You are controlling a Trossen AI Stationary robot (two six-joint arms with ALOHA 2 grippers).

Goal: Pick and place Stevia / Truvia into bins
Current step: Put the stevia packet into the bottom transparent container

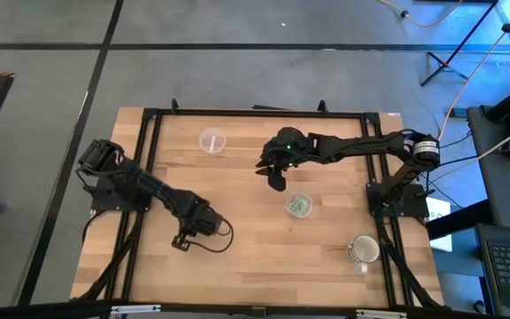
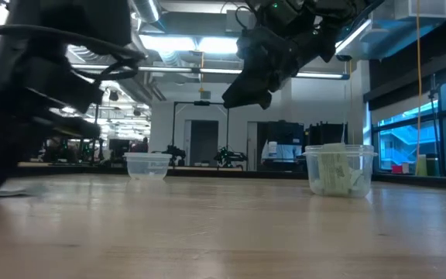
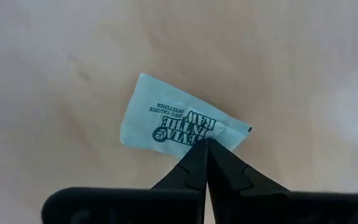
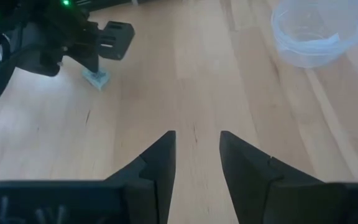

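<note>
One light green Stevia packet (image 3: 166, 121) with dark print lies under my left gripper (image 3: 206, 144), which is shut on it near the table's front left (image 1: 184, 239). The right wrist view shows that packet (image 4: 96, 79) below the left fingers. One clear cup (image 1: 298, 206) holds several green packets (image 2: 335, 170). The other clear cup (image 1: 212, 141) farther back (image 2: 147, 165) holds a white packet. My right gripper (image 4: 196, 149) hangs open above the table's middle (image 1: 274, 180), between the two cups and touching nothing. My left gripper pinches the packet between its two fingertips at the long edge beside a crumpled corner (image 3: 219, 129). The fingers come from above, pointing down. The packet spreads out flat away from the fingertips, at or just above the wood; I cannot tell whether it is lifted clear.
A whitish mug with a handle (image 1: 362, 251) stands near the front right corner. A black frame (image 1: 149, 133) runs round the wooden table top. Bare wood (image 1: 255, 257) lies between my left gripper and the mug.
</note>
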